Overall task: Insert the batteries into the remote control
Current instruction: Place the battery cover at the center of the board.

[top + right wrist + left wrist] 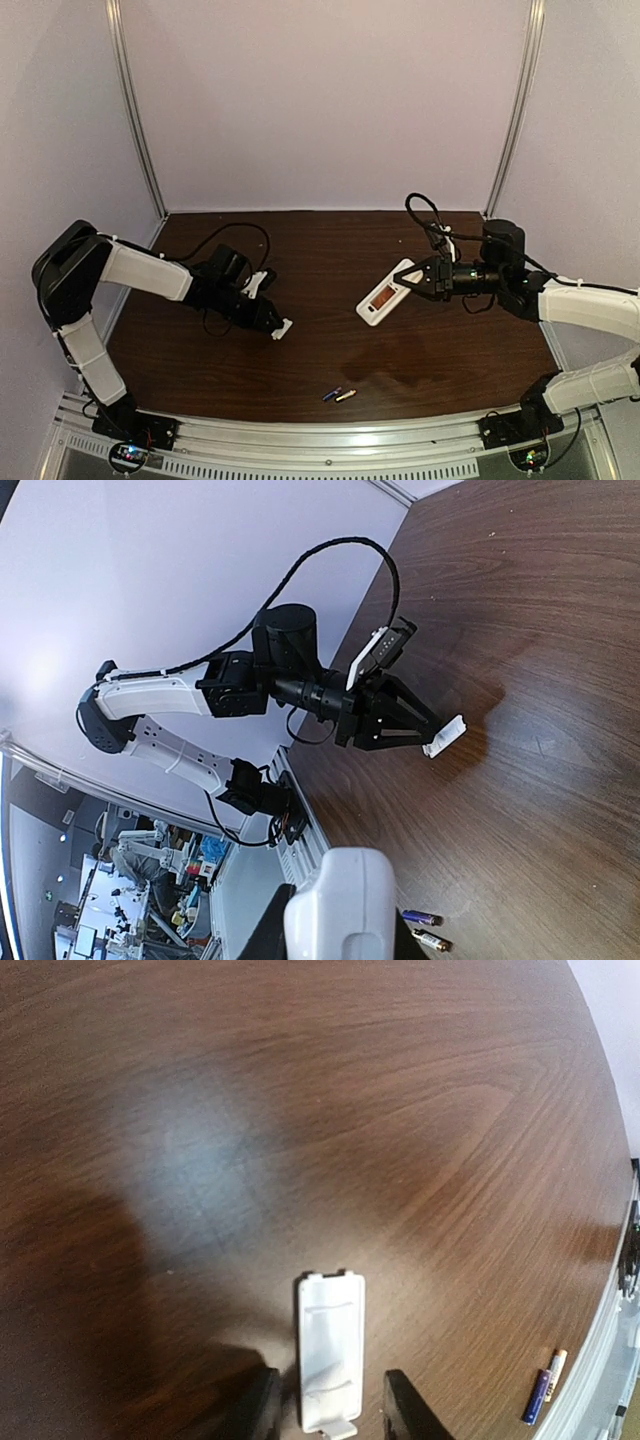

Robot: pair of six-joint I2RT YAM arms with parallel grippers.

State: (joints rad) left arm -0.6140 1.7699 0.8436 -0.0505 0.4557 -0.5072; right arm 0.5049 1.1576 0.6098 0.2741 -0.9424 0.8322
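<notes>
White cover strip (330, 1350) lies flat on the tabletop (300, 350), left of centre. The left gripper (330, 1405) straddles it with jaws parted and clear of its sides, so I'd say it's been set aside. Over on the other side, the right gripper (412, 280) is clamped on the remote control (380, 300), recess turned up, ready for loading. Meanwhile the batteries (339, 394) wait side by side at the near edge, untouched.

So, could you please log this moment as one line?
left gripper: open, battery cover between fingers | right gripper: holding remote control, recess up | batteries: both loose on table, unloaded
</notes>
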